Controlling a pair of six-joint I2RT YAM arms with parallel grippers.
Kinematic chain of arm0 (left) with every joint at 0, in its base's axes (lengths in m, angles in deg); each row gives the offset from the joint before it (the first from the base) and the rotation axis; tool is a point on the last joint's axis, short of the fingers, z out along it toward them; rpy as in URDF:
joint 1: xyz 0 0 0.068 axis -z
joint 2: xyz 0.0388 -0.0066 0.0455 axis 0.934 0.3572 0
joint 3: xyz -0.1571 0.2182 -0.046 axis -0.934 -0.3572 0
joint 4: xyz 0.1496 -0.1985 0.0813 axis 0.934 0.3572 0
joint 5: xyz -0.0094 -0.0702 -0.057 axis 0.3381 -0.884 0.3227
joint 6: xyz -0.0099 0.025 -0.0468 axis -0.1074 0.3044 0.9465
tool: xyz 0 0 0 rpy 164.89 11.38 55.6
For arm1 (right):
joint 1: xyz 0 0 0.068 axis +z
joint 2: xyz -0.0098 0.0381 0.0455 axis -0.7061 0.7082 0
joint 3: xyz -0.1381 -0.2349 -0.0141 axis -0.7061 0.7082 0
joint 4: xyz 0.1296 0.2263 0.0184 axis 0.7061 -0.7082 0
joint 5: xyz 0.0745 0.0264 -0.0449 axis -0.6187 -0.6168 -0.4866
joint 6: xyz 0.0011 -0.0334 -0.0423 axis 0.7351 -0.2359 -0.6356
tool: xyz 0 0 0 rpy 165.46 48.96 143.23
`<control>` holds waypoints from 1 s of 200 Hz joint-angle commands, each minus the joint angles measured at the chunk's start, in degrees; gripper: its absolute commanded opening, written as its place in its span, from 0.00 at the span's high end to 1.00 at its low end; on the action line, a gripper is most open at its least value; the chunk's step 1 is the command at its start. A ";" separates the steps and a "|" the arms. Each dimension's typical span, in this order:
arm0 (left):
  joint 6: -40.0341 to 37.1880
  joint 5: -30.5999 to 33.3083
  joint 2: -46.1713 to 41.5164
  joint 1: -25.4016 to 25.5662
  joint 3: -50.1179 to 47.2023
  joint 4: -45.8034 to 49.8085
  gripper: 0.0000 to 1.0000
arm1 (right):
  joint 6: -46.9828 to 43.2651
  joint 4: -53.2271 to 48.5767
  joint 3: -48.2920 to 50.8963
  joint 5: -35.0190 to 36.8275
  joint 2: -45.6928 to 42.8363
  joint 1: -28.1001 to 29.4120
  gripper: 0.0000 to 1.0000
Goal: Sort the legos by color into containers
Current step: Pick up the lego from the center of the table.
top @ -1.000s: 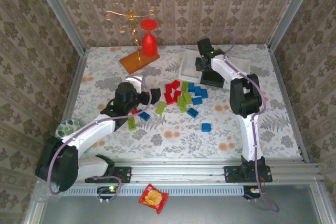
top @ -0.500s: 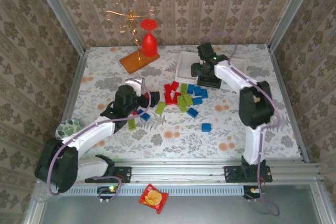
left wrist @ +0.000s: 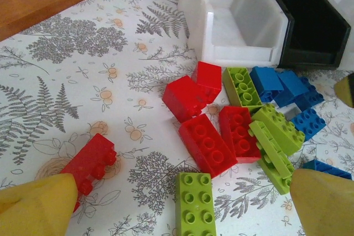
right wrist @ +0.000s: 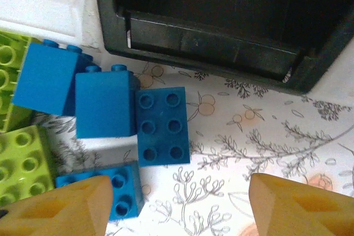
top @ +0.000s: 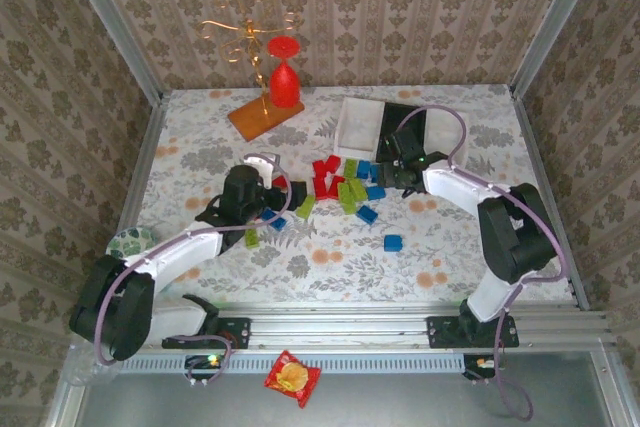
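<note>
Red (top: 325, 175), lime green (top: 350, 192) and blue (top: 375, 175) legos lie heaped mid-table, with stray blue ones (top: 393, 243) nearer me. A white tray (top: 358, 125) and a black tray (top: 405, 127) stand side by side behind the heap. My left gripper (top: 272, 193) is open low over the table, a green brick (left wrist: 194, 205) beyond its fingers and a red brick (left wrist: 91, 164) by the left finger. My right gripper (top: 397, 173) is open in front of the black tray (right wrist: 221, 20). A dark blue brick (right wrist: 162, 125) lies just beyond its fingertips, and another blue one (right wrist: 124, 192) touches its left finger.
A brown wooden board (top: 262, 115) with a gold wire stand and a red wine glass (top: 284, 82) stands at the back left. A patterned disc (top: 128, 243) lies at the left edge. A lone green brick (top: 250, 237) sits beside my left arm. Walls enclose three sides.
My right arm has swung back from over the black tray to the blue bricks in front of it. My left gripper has sunk a little.
</note>
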 commanded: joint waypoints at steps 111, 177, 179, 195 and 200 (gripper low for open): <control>1.27 0.01 0.41 1.19 0.82 -0.83 0.00 | 0.29 3.46 -4.47 0.98 9.19 -0.23 0.42; 1.02 0.47 -0.18 1.19 0.38 -0.59 0.00 | 0.30 1.70 -6.65 1.63 11.60 -1.63 0.50; 1.01 0.49 -0.22 1.19 0.34 -0.59 0.00 | 0.34 1.67 -6.51 1.63 11.54 -1.74 0.50; 0.91 0.75 -0.23 1.19 0.21 -0.70 0.00 | 0.97 2.09 -5.05 1.46 10.96 -2.37 0.53; 0.84 0.76 -0.16 1.19 0.21 -0.75 0.00 | 1.10 2.29 -4.48 1.39 10.70 -2.50 0.54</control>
